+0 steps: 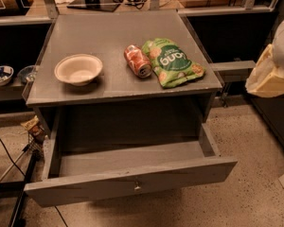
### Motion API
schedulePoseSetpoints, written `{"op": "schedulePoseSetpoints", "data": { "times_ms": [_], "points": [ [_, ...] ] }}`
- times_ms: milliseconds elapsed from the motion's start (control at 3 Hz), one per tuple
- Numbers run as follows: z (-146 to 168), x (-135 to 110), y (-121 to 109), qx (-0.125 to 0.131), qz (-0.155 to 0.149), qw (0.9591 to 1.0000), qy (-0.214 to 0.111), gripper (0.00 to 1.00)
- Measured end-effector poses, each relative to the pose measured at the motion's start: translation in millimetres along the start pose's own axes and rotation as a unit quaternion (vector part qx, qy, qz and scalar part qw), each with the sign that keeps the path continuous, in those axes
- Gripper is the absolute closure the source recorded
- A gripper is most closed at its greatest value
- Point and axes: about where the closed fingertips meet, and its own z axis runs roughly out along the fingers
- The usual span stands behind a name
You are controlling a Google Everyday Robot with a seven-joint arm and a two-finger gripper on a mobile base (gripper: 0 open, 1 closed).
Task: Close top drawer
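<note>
The top drawer (132, 176) of the grey cabinet stands pulled far out toward me. It looks empty inside. Its long front panel carries a small metal knob (137, 186) at the centre. My gripper (269, 77), a cream-coloured shape on the white arm, hangs at the right edge of the view. It is to the right of the cabinet, about level with the cabinet top (109, 37), and well apart from the drawer and touching nothing.
On the cabinet top sit a cream bowl (78, 69), a red soda can (137, 60) lying on its side and a green chip bag (173, 62). Blue bowls (1, 74) sit on a low shelf at left. Cables and a stand leg (19, 174) run beside the drawer's left corner. Speckled floor lies to the right.
</note>
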Motion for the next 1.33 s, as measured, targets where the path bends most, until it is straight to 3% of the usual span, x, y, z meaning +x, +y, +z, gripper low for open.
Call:
{"op": "schedulePoseSetpoints", "data": {
  "times_ms": [333, 667, 1333],
  "points": [
    [0, -9, 10, 0.005, 0.005, 0.9999, -0.008, 1.00],
    [11, -15, 25, 0.013, 0.016, 0.9997, -0.011, 1.00],
    [60, -27, 51, -0.009, 0.013, 0.9999, -0.003, 1.00]
  ]
}}
